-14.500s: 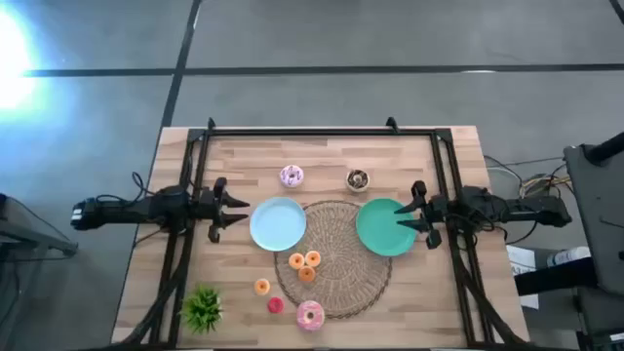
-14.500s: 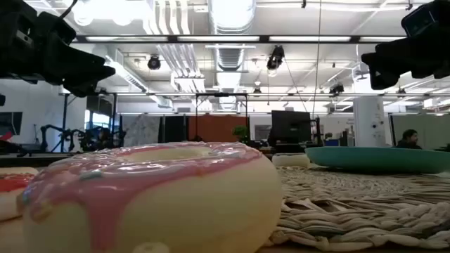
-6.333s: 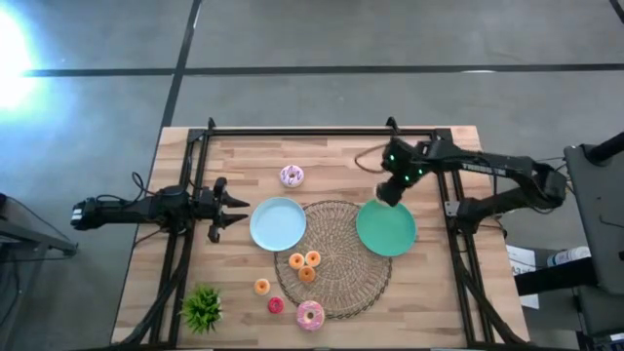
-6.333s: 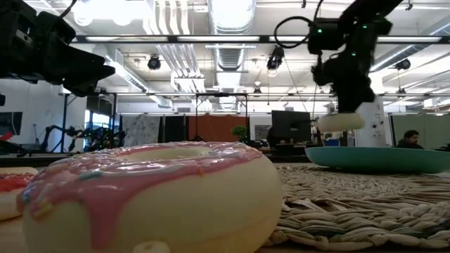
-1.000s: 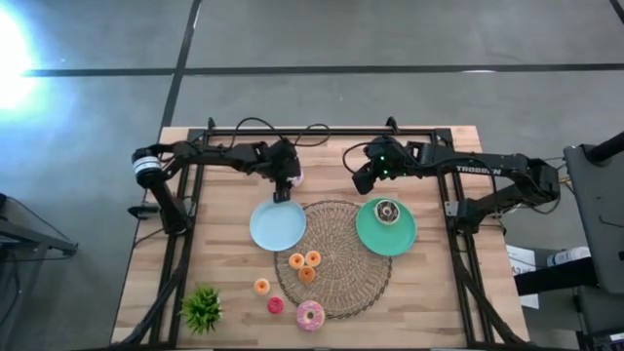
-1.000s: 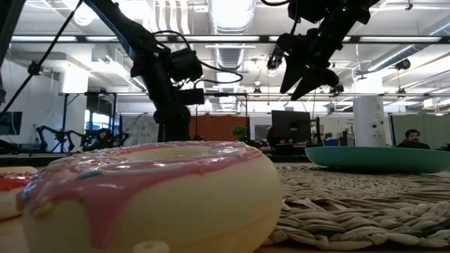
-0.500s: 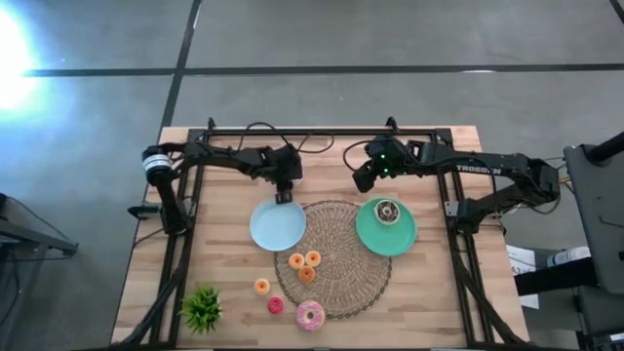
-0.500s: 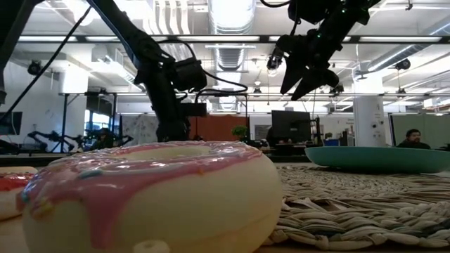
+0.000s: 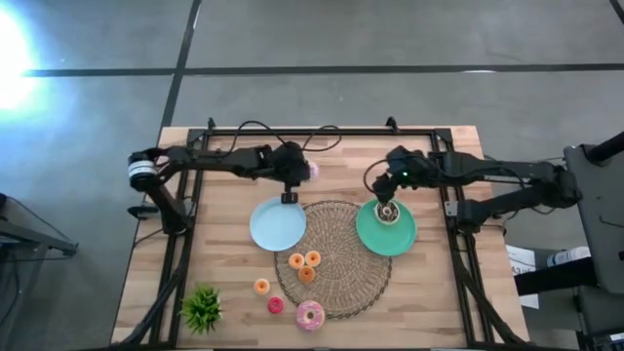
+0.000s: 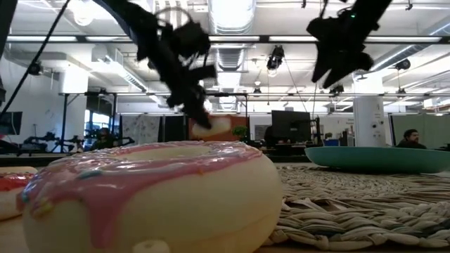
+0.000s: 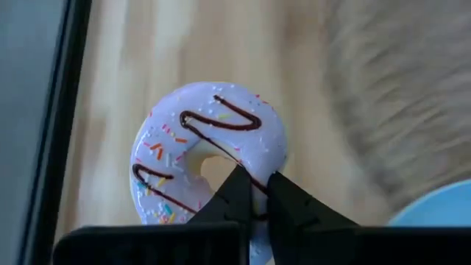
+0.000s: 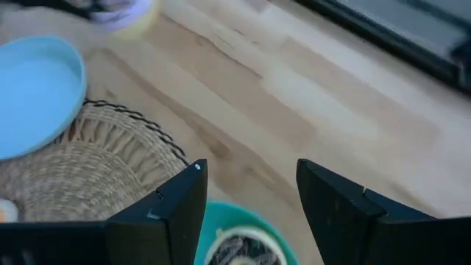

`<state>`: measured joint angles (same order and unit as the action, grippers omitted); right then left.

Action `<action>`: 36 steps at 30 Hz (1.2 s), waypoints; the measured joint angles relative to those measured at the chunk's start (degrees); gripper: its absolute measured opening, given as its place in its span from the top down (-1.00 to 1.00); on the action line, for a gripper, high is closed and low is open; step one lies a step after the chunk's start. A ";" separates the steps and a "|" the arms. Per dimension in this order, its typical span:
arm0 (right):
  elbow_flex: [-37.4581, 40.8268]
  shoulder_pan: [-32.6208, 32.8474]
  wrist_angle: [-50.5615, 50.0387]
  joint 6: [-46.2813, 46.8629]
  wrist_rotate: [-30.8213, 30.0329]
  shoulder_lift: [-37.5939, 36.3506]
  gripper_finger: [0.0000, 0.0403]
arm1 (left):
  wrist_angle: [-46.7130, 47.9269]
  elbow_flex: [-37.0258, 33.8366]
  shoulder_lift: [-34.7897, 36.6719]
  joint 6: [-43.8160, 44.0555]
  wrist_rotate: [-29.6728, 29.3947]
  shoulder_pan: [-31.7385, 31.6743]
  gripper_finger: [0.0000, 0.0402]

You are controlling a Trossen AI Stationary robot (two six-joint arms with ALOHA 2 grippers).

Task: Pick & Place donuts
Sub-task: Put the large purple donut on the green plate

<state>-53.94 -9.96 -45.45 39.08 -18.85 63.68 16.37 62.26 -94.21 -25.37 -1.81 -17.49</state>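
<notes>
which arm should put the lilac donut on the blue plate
The left. Its claw is shut on the lilac donut, lifted beside the blue plate. The right claw is open above the green plate, where the brown donut lies.

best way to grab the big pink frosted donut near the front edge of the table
Pinch one side of the ring of the pink donut, one finger through the hole and one outside, coming straight down. It lies flat, hole up, on the mat's edge, and nothing crowds it from above.
</notes>
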 joint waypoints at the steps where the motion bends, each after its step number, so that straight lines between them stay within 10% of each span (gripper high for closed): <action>1: 0.86 0.17 -0.53 2.62 -0.63 -1.19 0.00 | 0.25 0.84 0.33 -1.77 0.56 1.33 0.99; 9: 6.85 1.39 -6.93 21.82 -8.21 -11.05 0.00 | -6.51 6.47 -3.07 -12.13 4.66 11.17 1.00; 16: 7.38 1.78 -6.76 20.18 -7.94 -18.23 0.00 | -9.34 14.31 -12.94 -6.96 6.19 15.91 1.00; 26: 10.80 5.85 -5.31 7.42 10.86 -20.60 0.00 | 8.87 34.37 -20.74 7.64 -9.78 20.46 1.00; 36: 22.34 3.94 29.84 19.58 23.58 -22.65 0.00 | 4.71 34.38 -17.34 9.03 -23.27 26.91 1.00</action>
<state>-31.60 -6.02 -15.61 58.66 4.73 41.03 21.08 96.65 -111.55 -16.34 -25.08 9.42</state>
